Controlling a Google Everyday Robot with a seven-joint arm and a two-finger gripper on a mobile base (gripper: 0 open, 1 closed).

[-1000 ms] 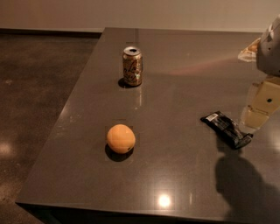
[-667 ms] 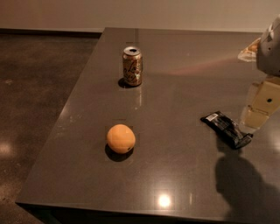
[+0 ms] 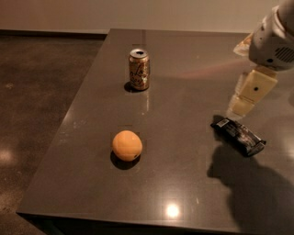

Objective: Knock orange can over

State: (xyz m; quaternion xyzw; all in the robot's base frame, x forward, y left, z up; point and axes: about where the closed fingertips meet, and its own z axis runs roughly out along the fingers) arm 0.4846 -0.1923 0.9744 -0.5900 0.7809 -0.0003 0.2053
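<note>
The orange can (image 3: 139, 69) stood upright toward the far left of the dark table (image 3: 183, 193), well apart from the gripper (image 3: 242, 104), which hung at the right near a black wrapped bar (image 3: 238, 135) (fully open). A round orange fruit (image 3: 127, 145) sat nearer the front.

Dark glossy table (image 3: 183, 92), mottled concrete floor (image 3: 36, 92); pale wall (image 3: 138, 11) behind
</note>
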